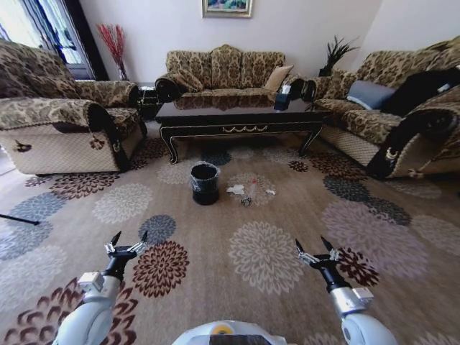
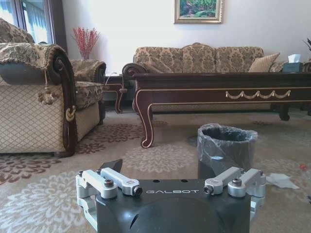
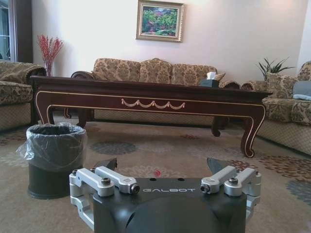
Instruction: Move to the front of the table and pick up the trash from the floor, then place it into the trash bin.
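The dark glossy table (image 1: 237, 123) stands ahead across the patterned carpet. In front of it on the floor is the black lined trash bin (image 1: 205, 183). Just right of the bin lies the trash: a crumpled white paper wad (image 1: 236, 190) and a clear plastic bottle (image 1: 251, 192). My left gripper (image 1: 129, 239) and right gripper (image 1: 315, 248) hover low and near me, both open and empty, well short of the bin. In the left wrist view, the bin (image 2: 227, 148) and the wad (image 2: 282, 180) lie ahead. In the right wrist view, the bin (image 3: 54, 158) sits before the table (image 3: 146, 94).
Patterned sofas stand at the left (image 1: 65, 122), back (image 1: 223, 75) and right (image 1: 402, 118) of the table. A dark tissue box (image 1: 282, 99) sits on the tabletop. A thin black rod (image 1: 18, 219) lies on the floor at far left. Open carpet lies between me and the bin.
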Robot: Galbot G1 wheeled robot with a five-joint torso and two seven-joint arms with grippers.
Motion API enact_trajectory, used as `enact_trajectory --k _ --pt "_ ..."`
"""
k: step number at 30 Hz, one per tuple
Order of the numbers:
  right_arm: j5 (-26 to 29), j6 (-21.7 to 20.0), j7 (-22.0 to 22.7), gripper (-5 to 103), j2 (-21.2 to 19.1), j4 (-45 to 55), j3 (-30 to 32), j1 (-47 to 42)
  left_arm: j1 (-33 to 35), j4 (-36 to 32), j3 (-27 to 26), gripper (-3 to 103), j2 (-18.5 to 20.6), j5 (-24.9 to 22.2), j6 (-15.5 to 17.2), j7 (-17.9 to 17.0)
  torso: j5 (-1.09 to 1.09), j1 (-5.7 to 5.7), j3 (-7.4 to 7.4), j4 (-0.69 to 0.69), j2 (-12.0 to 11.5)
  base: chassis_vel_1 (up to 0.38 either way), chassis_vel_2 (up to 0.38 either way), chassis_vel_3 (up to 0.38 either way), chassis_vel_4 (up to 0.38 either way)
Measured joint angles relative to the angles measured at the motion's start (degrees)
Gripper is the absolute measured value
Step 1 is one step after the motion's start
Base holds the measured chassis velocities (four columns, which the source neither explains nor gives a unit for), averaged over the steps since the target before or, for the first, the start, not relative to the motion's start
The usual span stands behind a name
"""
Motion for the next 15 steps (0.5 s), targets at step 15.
enact_trajectory --k 15 --pt "-0.53 -0.03 -0.19 100 0.27 0.14 -0.06 -0.24 0.06 -0.09 -0.14 100 -0.08 0.08 -0.17 0.0 0.03 0.0 0.02 0.01 0.05 -0.199 0.196 0.205 -0.193"
